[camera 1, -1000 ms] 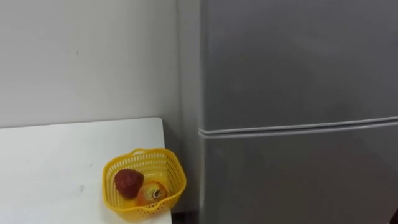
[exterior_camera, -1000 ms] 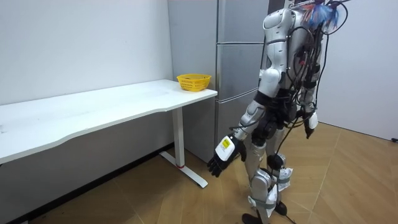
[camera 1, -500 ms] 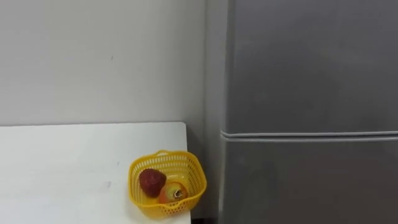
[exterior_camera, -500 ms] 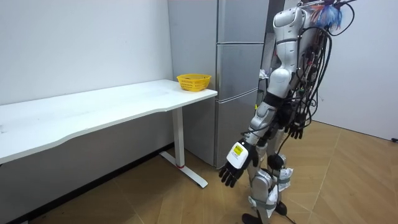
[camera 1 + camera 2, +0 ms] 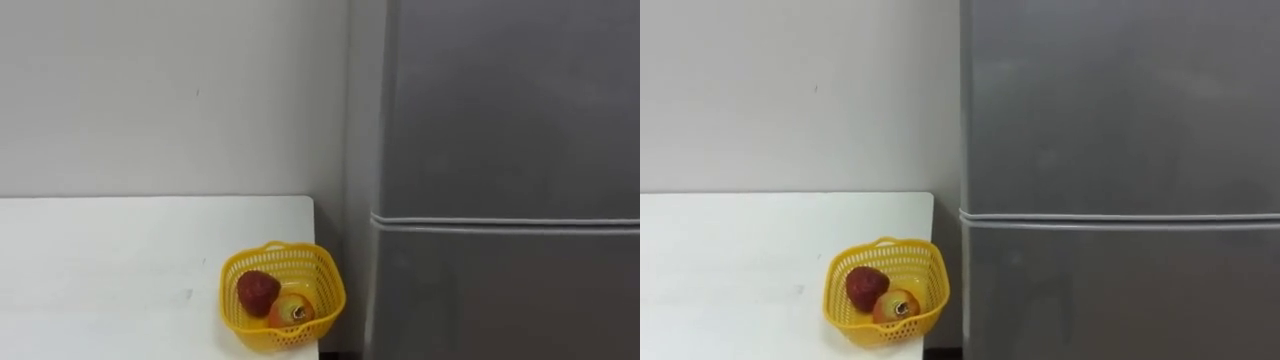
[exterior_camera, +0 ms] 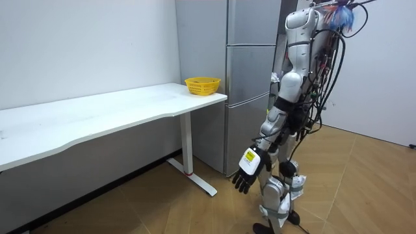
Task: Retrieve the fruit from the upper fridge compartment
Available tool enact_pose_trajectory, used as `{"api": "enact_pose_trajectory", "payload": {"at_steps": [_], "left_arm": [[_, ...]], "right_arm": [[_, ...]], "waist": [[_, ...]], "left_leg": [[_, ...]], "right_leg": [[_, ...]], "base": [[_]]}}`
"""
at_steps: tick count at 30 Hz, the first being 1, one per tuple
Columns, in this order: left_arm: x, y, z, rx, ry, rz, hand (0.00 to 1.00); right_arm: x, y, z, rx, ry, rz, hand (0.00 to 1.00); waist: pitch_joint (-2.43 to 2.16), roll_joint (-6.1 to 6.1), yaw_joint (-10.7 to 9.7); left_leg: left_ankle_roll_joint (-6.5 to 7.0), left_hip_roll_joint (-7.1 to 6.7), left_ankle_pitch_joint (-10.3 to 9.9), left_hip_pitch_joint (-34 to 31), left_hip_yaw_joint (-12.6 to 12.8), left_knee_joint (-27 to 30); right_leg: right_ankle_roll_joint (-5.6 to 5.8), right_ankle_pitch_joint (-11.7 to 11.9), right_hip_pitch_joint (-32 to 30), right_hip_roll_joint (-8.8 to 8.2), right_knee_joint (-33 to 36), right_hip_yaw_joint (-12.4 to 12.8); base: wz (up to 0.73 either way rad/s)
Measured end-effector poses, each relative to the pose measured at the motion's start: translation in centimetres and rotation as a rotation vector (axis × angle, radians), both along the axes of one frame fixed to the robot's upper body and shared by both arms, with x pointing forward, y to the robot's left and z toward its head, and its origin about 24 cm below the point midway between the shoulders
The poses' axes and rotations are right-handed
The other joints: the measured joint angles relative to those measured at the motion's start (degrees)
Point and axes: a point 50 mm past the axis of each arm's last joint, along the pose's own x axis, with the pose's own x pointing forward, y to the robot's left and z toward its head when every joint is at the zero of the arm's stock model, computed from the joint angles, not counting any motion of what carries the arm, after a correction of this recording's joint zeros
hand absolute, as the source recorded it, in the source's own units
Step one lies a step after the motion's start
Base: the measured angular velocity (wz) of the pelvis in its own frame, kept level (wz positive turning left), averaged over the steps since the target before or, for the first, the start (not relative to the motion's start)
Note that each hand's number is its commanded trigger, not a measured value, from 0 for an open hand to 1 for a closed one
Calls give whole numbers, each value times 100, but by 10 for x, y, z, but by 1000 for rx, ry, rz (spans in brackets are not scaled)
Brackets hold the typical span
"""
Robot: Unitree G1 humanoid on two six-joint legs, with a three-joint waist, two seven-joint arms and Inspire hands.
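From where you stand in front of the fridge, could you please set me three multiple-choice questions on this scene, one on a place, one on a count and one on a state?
1. Where does the yellow plastic mesh basket sit?
A) on the floor
B) on the white table, at the corner beside the tall grey fridge
C) on top of the fridge

2. How many pieces of fruit lie in the basket?
A) none
B) two
C) five

3. How do the fridge's doors stand?
A) both shut
B) upper one open
C) lower one open

Answers:
1 B: the basket rests on the tabletop's corner next to the fridge.
2 B: one red fruit and one orange-yellow fruit show in it.
3 A: the upper door and the lower door lie flush, with only a seam between them.
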Motion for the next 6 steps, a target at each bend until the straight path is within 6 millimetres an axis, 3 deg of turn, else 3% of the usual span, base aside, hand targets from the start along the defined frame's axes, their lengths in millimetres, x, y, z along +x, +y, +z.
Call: {"api": "enact_pose_trajectory", "payload": {"at_steps": [6], "left_arm": [[-1, -2, -1, -37, 24, -2, 0]], "right_arm": [[-16, 2, -1, 28, 95, 72, 0]], "waist": [[-3, -10, -15]], "left_leg": [[-1, -9, 0, 43, -11, 24]], "right_leg": [[0, -52, 51, -12, 26, -13]], "base": [[2]]}}
